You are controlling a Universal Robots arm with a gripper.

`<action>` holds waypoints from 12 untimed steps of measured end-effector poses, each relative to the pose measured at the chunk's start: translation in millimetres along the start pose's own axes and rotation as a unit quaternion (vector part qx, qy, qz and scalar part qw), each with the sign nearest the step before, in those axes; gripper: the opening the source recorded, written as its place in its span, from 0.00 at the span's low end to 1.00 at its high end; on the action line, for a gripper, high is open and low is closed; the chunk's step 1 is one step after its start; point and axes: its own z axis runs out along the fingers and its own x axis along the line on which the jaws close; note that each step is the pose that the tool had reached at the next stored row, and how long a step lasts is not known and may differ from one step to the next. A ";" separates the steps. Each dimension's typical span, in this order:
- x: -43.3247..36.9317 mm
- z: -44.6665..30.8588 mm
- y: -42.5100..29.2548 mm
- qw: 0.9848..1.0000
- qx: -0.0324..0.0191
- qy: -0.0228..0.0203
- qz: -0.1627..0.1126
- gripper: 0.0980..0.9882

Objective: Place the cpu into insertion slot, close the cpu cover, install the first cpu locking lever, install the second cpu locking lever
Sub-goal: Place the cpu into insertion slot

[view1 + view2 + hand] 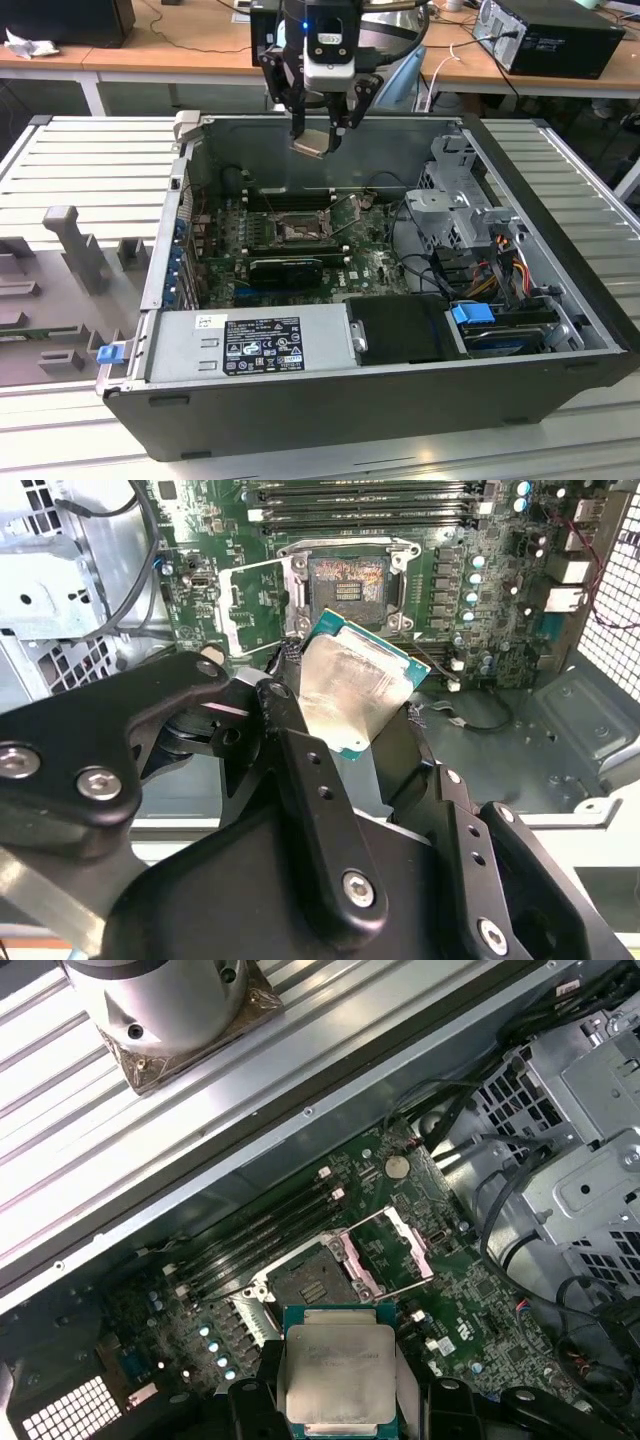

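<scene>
One cpu [310,146] [350,685] [340,1372] is what I have in the gripper [318,136] [345,712] [340,1390]. Its two black fingers [300,770] are closed to the chip's width and clamp opposite edges, with the silver-grey top facing both wrist views. The chip hangs tilted, well above the insertion slot [298,230] [347,580] [308,1280] and clear of it.

I count one slot, with its dark centre bare. One cpu cover [355,1263] is swung open just beside the slot, and green board shows through its cutout. The chip's top carries no print I can read.

Well apart from the slot, inside the one open computer case [330,405], a single dark label [262,345] sits on the power supply; its print is too small for me to read.
</scene>
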 end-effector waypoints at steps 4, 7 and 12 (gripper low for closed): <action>0.0 0.0 0.0 1.000 0.000 -0.001 0.009 0.48; 0.0 0.1 0.0 1.000 0.000 -0.001 0.016 0.48; 0.0 0.1 0.0 1.000 -0.001 -0.003 0.030 0.48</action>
